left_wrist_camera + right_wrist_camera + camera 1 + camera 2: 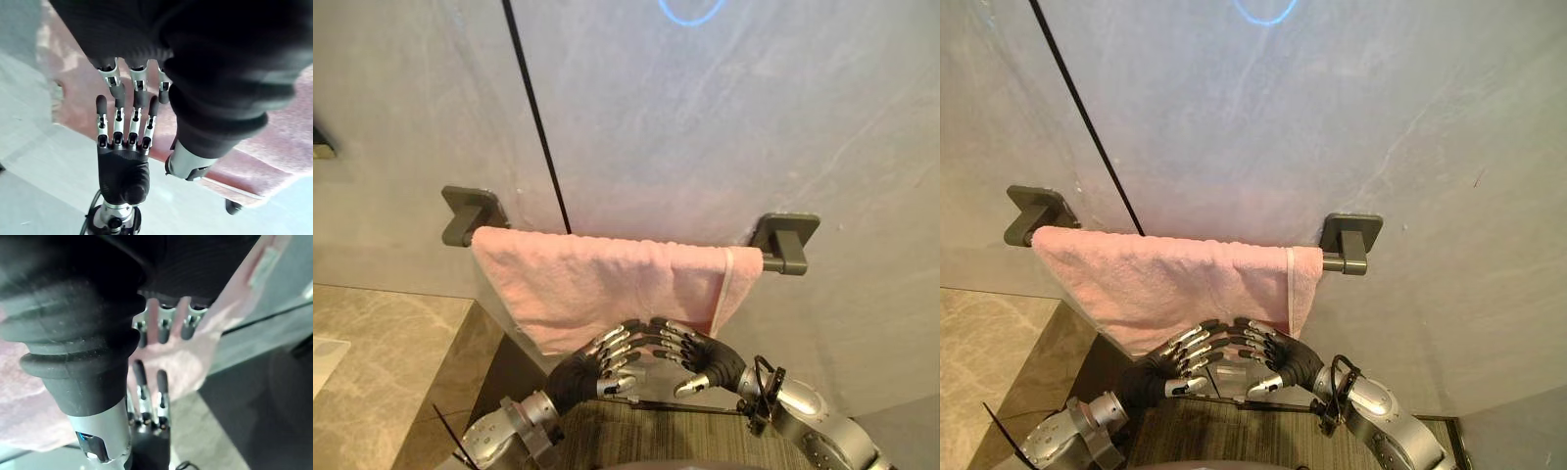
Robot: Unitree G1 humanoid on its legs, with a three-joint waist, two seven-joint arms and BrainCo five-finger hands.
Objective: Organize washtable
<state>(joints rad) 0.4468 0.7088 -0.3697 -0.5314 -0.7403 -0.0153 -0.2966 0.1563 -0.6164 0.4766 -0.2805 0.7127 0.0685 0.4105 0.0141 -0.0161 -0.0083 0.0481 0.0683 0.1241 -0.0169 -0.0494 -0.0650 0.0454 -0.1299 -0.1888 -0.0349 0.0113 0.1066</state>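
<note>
Left hand (590, 370) and right hand (707, 358): I hold both with fingers straight and apart, gripping nothing, tips almost meeting at the lower hem of the pink towel (597, 279). The towel hangs draped over the wall rail (775, 262), probably placed for smoothing.

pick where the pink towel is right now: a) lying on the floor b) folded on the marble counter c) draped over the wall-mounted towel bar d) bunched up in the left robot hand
c, the pink towel hangs over the dark towel bar fixed to the wall, while the left robot hand and right robot hand sit by its lower edge, fingers open and gripping nothing.
</note>
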